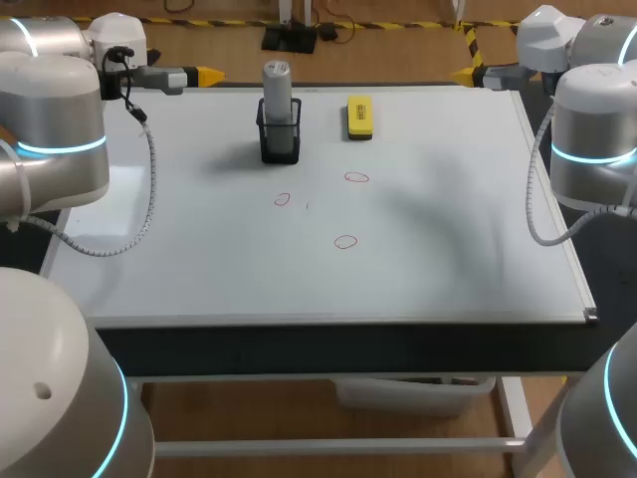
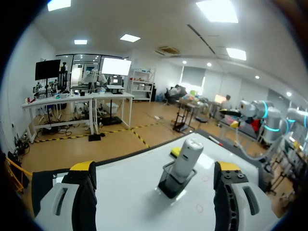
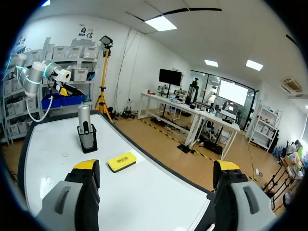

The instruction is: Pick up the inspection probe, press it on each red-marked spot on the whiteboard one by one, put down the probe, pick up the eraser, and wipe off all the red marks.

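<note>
Inspection probe [image 1: 278, 95] is standing upright in one black holder [image 1: 280, 142] on the whiteboard [image 1: 448, 229], beside one yellow eraser [image 1: 359, 116]. You're seeing three red marks [image 1: 344, 241]. Left gripper [image 1: 209, 75] and right gripper [image 1: 466, 73] are both gaping wide.

A grey inspection probe [image 1: 277, 85] is seen in a black holder [image 1: 280, 141]; the eraser [image 1: 359, 115] is coloured yellow, and red rings [image 1: 356, 177] are drawn on the white whiteboard [image 1: 448, 219].

A black open-topped holder [image 1: 280, 147] stands upright toward the far edge of the dark-fronted table [image 1: 338, 349].
</note>
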Robot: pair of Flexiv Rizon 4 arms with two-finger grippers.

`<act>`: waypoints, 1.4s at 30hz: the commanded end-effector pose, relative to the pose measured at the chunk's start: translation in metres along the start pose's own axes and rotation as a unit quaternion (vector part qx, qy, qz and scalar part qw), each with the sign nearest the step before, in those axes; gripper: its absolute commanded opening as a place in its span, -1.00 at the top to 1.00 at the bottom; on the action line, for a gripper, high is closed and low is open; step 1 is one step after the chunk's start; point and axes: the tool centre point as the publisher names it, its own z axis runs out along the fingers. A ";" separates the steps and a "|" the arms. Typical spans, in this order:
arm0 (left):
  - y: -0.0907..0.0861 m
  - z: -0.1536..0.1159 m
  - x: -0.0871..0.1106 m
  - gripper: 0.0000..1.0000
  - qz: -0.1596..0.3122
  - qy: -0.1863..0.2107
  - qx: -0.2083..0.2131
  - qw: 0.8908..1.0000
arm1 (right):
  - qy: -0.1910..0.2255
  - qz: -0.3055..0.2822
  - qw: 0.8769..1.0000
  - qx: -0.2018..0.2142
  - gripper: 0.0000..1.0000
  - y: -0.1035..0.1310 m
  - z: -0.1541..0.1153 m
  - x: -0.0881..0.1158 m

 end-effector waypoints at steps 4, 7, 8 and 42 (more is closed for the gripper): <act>0.000 0.000 0.000 -1.00 0.000 0.000 0.000 1.000 | 0.000 0.000 1.000 0.001 -1.00 0.000 0.000 0.000; 0.000 0.000 0.000 -1.00 0.000 0.000 0.000 1.000 | 0.000 0.000 1.000 0.001 -1.00 0.000 0.000 0.000; 0.000 0.000 0.000 -1.00 0.000 0.000 0.000 1.000 | 0.000 0.000 1.000 0.001 -1.00 0.000 0.000 0.000; 0.011 0.031 0.020 -1.00 0.099 0.260 0.020 0.960 | 0.000 0.000 1.000 0.001 -1.00 0.000 0.000 0.000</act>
